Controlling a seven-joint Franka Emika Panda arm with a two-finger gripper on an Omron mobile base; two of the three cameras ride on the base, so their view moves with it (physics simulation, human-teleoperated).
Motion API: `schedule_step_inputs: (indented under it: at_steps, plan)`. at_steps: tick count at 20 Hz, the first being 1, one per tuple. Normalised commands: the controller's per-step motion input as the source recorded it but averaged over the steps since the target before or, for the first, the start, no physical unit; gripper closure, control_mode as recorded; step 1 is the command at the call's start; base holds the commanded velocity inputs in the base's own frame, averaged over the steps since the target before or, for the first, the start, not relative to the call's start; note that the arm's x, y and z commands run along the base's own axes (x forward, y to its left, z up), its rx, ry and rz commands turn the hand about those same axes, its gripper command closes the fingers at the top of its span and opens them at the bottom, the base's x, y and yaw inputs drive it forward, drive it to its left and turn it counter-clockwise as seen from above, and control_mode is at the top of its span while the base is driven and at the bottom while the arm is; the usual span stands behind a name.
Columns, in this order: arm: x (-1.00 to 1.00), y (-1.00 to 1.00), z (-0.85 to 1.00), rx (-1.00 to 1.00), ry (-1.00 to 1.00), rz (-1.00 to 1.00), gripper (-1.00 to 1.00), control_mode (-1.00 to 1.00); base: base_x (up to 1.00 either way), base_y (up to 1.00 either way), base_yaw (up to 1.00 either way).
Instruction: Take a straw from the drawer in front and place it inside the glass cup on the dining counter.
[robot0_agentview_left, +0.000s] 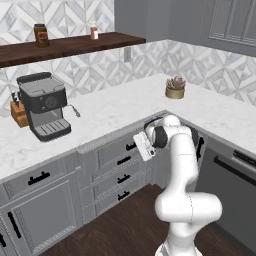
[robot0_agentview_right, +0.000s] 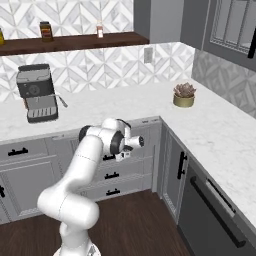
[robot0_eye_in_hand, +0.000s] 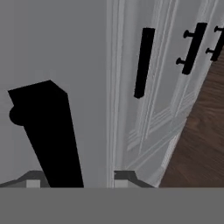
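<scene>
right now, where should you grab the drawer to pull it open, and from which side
Probably by the short black bar handle, at its middle, coming straight at the drawer front from the room side. The bar lies level and stands off the flat front, so the open pincer can put one finger on each side and pull.

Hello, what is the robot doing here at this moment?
The white arm has its gripper right at the top drawer of the grey cabinet stack under the marble counter. In the hand view, the drawer's black bar handle sits close between the finger tips. All the drawers look closed. Whether the fingers already clamp the handle cannot be told. On the counter stand a coffee machine and a small potted plant.
</scene>
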Motion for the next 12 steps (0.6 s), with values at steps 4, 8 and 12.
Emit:
schedule_step_inputs:
  at_steps: [4, 8, 12]
  plan:
    - [-1.00, -1.00, -1.00, -0.06, 0.00, -0.12, 1.00, -1.00, 0.00, 0.00, 0.00]
    - [-1.00, -1.00, -1.00, -0.05, 0.00, -0.11, 1.00, -1.00, 0.00, 0.00, 0.00]
    - [-1.00, -1.00, -1.00, -0.04, 0.00, -0.11, 1.00, -1.00, 0.00, 0.00, 0.00]
